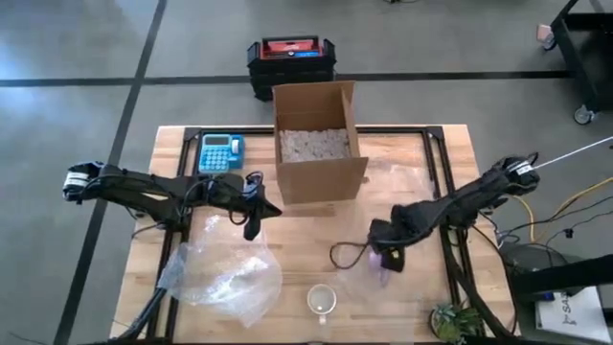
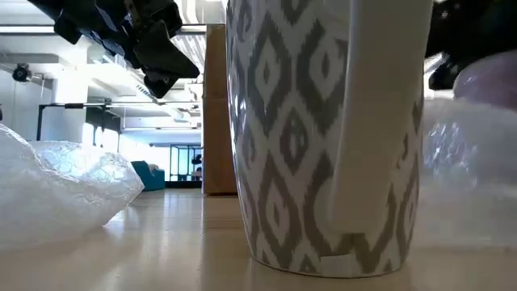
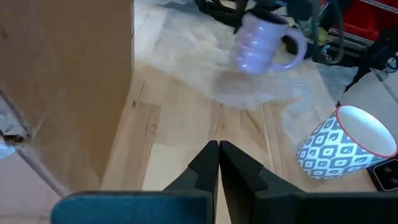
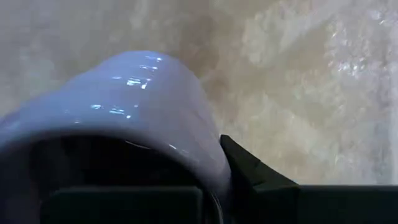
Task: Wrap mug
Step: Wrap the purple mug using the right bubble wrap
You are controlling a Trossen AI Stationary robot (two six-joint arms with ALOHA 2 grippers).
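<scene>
Lavender mug gripped by the right hand; left hand, clenched, sees its handle

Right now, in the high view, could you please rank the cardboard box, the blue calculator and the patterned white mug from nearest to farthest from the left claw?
1. Open cardboard box, just right of the left claw.
2. Blue calculator, toward the table's far-left corner.
3. Patterned white mug, at the near edge.

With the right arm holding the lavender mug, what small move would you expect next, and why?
Probably lowering it. The right gripper holds the lavender mug just above a clear bubble wrap sheet on the table, so setting it down onto the sheet lets wrapping start. The left gripper, shut and empty, waits near the cardboard box.
</scene>
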